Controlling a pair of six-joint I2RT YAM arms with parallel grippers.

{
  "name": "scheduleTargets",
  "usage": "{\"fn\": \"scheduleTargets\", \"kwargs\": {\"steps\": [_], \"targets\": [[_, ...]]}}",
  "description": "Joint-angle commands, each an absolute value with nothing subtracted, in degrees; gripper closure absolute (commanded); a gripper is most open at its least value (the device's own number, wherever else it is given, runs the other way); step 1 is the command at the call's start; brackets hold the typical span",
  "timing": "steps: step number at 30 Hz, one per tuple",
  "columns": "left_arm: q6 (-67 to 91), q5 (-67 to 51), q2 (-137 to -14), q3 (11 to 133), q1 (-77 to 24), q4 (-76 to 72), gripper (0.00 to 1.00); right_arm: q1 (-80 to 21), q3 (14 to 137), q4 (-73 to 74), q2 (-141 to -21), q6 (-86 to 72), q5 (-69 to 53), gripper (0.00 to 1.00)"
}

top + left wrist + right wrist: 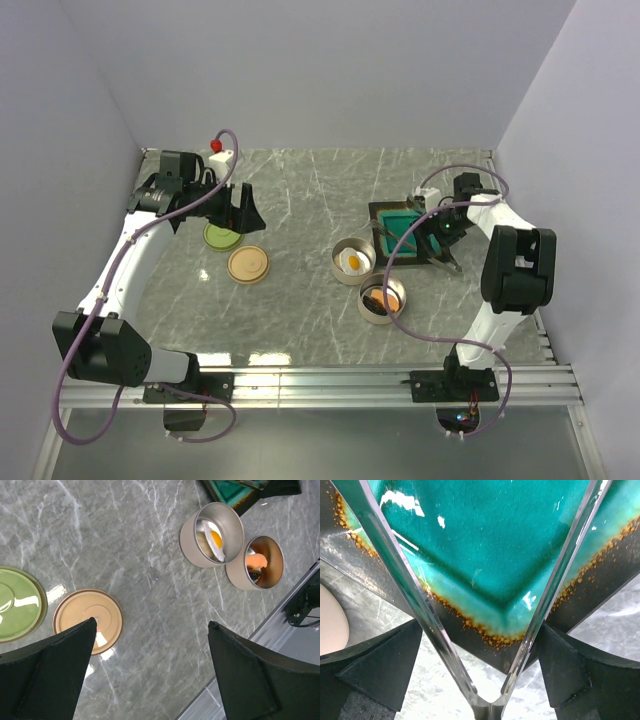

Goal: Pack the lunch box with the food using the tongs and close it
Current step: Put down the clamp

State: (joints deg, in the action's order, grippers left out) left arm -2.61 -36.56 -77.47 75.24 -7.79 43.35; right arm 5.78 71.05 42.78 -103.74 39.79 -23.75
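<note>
1. The food looks packed. The fried egg (216, 540) lies in the egg tin (187, 540), and an orange piece (257, 561) with something darker under it sits in the second tin (240, 577). The two tins stand side by side, touching or nearly so, just off the near corner of the teal tray (485, 545).
2. The tongs (402, 575) lie between the fingers of my right end effector (480, 630). Their joint is back toward the palm and their arms splay out over the tray.
3. Those fingers are spread wide, with a tong arm against each. I cannot tell whether they are bearing the tongs or have let them go.
4. The part of the tray I can see carries no food, so I judge this the end of the packing step. Next I make sure the tongs are free of my right end effector and lift it away, then do the closing.
5. My left end effector (155, 675) is released and empty. It hovers above the tan lid (87, 620), with the green lid (17, 605) just beside that one; both lie flat.
6. There is bare counter (125, 540) between the lids and the tins, which gives room to carry a lid across.
7. The second tin sits near the front rail (380, 378), so I would lower its lid straight down to avoid nudging it.
</note>
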Motion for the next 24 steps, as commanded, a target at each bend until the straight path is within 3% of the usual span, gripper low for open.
{"fn": "scheduleTargets", "kwargs": {"steps": [1,18,20,24], "targets": [[-4.3,-35.2,-75.7,77.2,-7.6,44.5,0.01,5.8,72.5,44.9,-100.5,38.7,-22.9,0.00],[-10.1,-28.8,-77.7,74.3,-4.5,50.9,0.01,5.8,84.3,52.1,-95.3,35.4,-26.5,0.00],[-10.5,-26.6,-78.0,73.0,-4.3,50.6,0.03,5.8,86.0,52.8,-94.1,35.2,-26.9,0.00],[-10.9,-21.0,-79.6,70.7,-4.3,49.6,0.21,5.9,89.2,53.6,-90.7,33.5,-28.5,0.00]]}}
